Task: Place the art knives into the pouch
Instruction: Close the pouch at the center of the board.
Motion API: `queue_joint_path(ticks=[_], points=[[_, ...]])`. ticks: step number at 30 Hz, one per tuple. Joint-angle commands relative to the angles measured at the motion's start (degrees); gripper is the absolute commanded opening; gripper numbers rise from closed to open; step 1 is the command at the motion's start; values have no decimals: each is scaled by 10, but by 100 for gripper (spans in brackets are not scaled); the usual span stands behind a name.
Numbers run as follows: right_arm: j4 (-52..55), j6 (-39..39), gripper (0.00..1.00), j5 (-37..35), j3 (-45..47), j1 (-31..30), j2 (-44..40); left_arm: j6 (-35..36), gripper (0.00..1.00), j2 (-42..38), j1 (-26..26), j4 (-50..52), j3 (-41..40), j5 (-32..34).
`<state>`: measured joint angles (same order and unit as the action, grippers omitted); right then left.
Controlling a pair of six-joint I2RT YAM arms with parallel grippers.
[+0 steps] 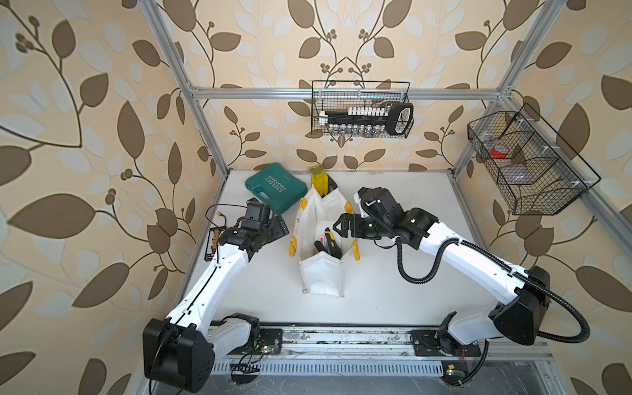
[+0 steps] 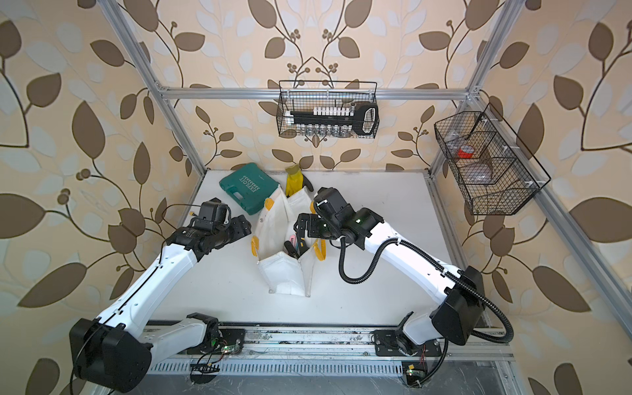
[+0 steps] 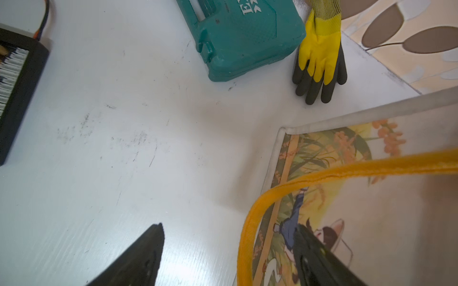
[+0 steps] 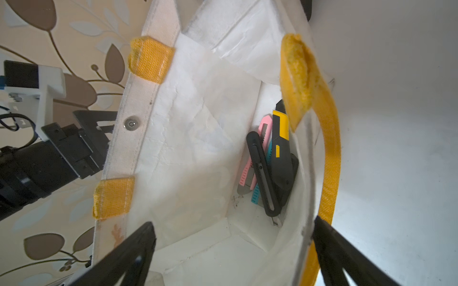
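the pouch (image 1: 321, 273) stands open mid-table. art knives (image 4: 281, 161) lie in its bottom corner. the right gripper (image 4: 234, 224) hangs at the rim, jaws apart astride one wall, gripping nothing. the left gripper (image 3: 230, 229) is beside the printed side, jaws apart, with the yellow handle (image 3: 250, 222) showing between them.

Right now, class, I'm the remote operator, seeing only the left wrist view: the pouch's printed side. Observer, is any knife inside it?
Observer: Yes. The right wrist view shows a black snap-off knife in the pouch, against one wall.
Operator: Only that one?
Observer: No: a yellow-and-black utility knife, a pink cutter and a teal cutter lie with it.
Operator: Does the right end effector hold anything?
Observer: No; it is open and empty above the pouch's mouth.
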<state>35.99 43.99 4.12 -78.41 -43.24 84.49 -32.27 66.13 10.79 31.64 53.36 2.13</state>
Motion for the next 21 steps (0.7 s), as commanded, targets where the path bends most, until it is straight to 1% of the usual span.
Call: queue_joint_path(ticks=[1,4,10,14,21], points=[[-25,52,100,-24,-2,-12,15,-23,82,25,0,-67,-7,-34],[-23,55,100,-27,-16,-24,31,-34,81,38,19,-87,-18,-36],[-24,55,100,-31,-45,-39,61,-65,80,60,89,-113,-23,-16],[-31,47,100,-32,-57,-44,63,-83,79,79,134,-122,-15,-7],[-30,42,100,-25,-74,-49,80,-101,78,93,169,-134,-25,5]])
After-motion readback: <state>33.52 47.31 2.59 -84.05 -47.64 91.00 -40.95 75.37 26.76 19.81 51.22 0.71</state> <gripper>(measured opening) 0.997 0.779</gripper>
